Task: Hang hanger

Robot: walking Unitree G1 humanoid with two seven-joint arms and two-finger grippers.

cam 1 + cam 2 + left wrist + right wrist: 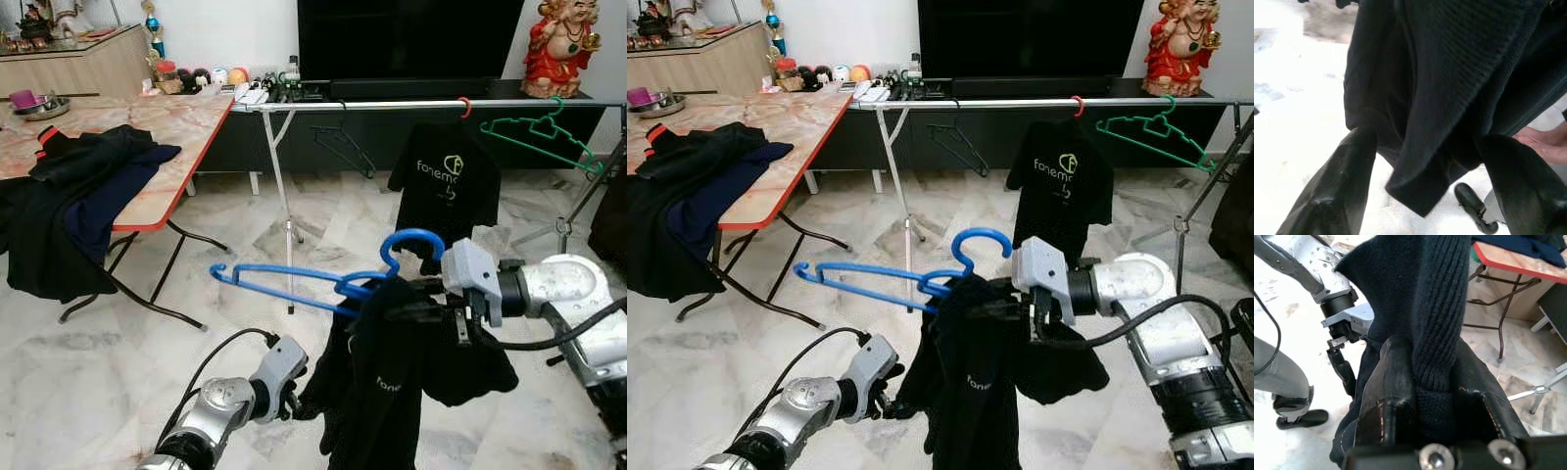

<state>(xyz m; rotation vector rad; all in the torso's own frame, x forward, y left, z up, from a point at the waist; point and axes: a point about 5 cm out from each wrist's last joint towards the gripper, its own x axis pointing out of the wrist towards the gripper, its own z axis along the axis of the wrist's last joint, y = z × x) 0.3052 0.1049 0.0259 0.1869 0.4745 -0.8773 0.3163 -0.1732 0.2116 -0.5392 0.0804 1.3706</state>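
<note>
The right gripper (1422, 396) is clamped on a thick fold of the dark garment (392, 382), its black fingers (1393, 377) pinching the ribbed collar so that cloth buries most of the grip. That garment drapes from the blue hanger (313, 279), which juts out level toward the robot's left with its hook curled upward beside the silver wrist; where shirt meets hanger is lost in black fabric. The left gripper (1425, 166) sits at the garment's side, fingers (1342, 181) spread apart with cloth hanging between them, nothing pinched as far as can be seen. Part of a person's hand (1545, 144) is cut off at that view's edge. Beyond, the clothes rail (392, 104) spans the room, carrying a hung black shirt (446, 186) and an empty green hanger (544, 137) near its right end. More dark clothes (78, 196) lie heaped over the near edge of the folding table (167, 127).
</note>
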